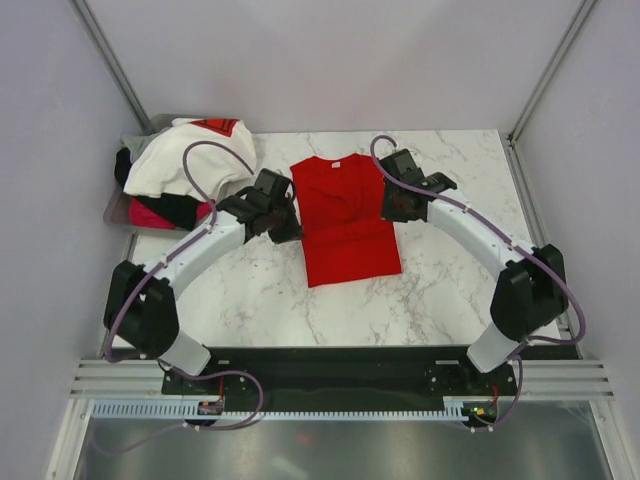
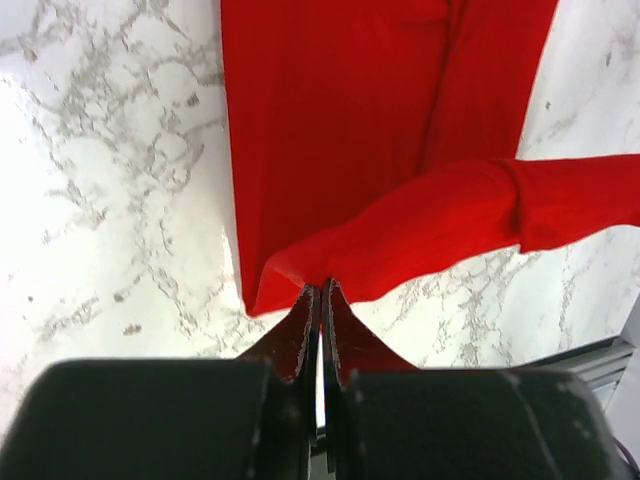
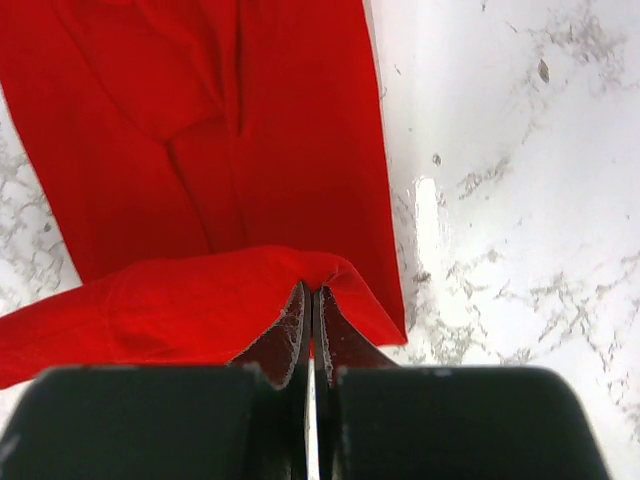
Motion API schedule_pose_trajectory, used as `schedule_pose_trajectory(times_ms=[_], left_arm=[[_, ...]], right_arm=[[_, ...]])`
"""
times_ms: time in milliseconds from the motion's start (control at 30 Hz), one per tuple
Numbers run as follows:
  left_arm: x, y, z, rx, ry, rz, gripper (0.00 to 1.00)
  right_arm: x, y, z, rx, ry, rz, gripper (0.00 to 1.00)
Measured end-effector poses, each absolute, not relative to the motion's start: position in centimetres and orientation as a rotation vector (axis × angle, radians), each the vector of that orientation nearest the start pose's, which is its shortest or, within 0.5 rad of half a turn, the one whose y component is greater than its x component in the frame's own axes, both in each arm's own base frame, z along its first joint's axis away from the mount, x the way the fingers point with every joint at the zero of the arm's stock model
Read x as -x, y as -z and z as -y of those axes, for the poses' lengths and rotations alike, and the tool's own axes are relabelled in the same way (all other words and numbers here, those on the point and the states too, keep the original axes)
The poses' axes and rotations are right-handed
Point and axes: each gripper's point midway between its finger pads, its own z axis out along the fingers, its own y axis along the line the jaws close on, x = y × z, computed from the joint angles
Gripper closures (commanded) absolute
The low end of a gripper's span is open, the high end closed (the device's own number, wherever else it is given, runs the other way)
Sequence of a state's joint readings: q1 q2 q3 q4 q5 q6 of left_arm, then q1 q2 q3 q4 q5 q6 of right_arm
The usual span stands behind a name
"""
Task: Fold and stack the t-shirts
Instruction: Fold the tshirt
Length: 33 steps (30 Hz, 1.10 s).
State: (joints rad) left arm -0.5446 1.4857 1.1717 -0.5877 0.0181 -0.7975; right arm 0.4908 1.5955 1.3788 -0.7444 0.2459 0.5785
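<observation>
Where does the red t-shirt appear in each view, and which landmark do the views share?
Top external: red t-shirt at centre, between the two arms.
Left wrist: red t-shirt across the upper middle and right, a fold pinched by the left gripper.
Right wrist: red t-shirt upper left and centre, a fold pinched by the right gripper.
Shared landmark: the white marble table top around it.

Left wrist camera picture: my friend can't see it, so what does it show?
The left gripper is shut, pinching a lifted edge of the red t-shirt. The rest of the shirt lies on a white marbled table.
</observation>
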Motion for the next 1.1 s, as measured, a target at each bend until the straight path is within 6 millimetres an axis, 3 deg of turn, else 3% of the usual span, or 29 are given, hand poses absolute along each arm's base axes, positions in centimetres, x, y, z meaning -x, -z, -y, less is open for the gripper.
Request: schedule_pose_trajectory(times_ms=[200, 400, 467, 500, 567, 600, 633, 667, 700, 800, 900, 967, 1000, 1100], left_arm=[[-34.3, -12.0, 22.4, 0.32, 0.546, -2.601, 0.98], [-36.4, -8.8, 22.2, 0.321, 0.521, -2.675, 0.98], [-37.2, -7.8, 22.4, 0.317, 0.519, -2.695, 0.83], [-37.6, -7.3, 22.5, 0.313, 0.52, -2.703, 0.75], [-38.6, -6.6, 22.8, 0.303, 0.531, -2.719, 0.59], [-39.1, -6.2, 22.9, 0.298, 0.539, -2.727, 0.57], [-39.9, -6.0, 23.0, 0.299, 0.553, -2.732, 0.49], [-40.9, -5.9, 22.9, 0.306, 0.564, -2.735, 0.39], [-41.9, -6.0, 22.8, 0.308, 0.575, -2.729, 0.35], [-44.7, -7.6, 21.8, 0.329, 0.596, -2.706, 0.3], [-46.4, -10.4, 20.1, 0.329, 0.593, -2.642, 0.28], [-45.6, -12.2, 19.0, 0.327, 0.585, -2.616, 0.28], [-44.7, -13.1, 18.6, 0.325, 0.584, -2.61, 0.28], [-40.8, -15.0, 18.0, 0.3, 0.606, -2.585, 0.28]], right_arm=[[-38.1, -12.5, -17.0, -0.174, -0.105, -2.55, 1.0], [-39.8, -9.2, -16.6, -0.178, -0.087, -2.613, 1.0], [-40.6, -8.3, -16.6, -0.179, -0.082, -2.629, 1.0], [-41.0, -7.8, -16.6, -0.182, -0.079, -2.633, 0.82], [-41.9, -7.0, -16.5, -0.193, -0.084, -2.65, 0.58], [-42.6, -6.7, -16.5, -0.194, -0.086, -2.652, 0.37], [-43.4, -6.4, -16.3, -0.205, -0.094, -2.652, 0.33], [-44.1, -6.5, -16.2, -0.2, -0.107, -2.66, 0.31], [-45.3, -6.6, -16.0, -0.206, -0.124, -2.652, 0.31], [-48.3, -8.2, -14.5, -0.243, -0.168, -2.613, 0.31], [-49.0, -11.2, -12.1, -0.285, -0.198, -2.552, 0.31], [-47.9, -13.2, -11.4, -0.29, -0.226, -2.513, 0.31], [-46.3, -14.2, -11.6, -0.276, -0.244, -2.503, 0.31], [-41.7, -15.6, -14.4, -0.173, -0.309, -2.497, 0.31]])
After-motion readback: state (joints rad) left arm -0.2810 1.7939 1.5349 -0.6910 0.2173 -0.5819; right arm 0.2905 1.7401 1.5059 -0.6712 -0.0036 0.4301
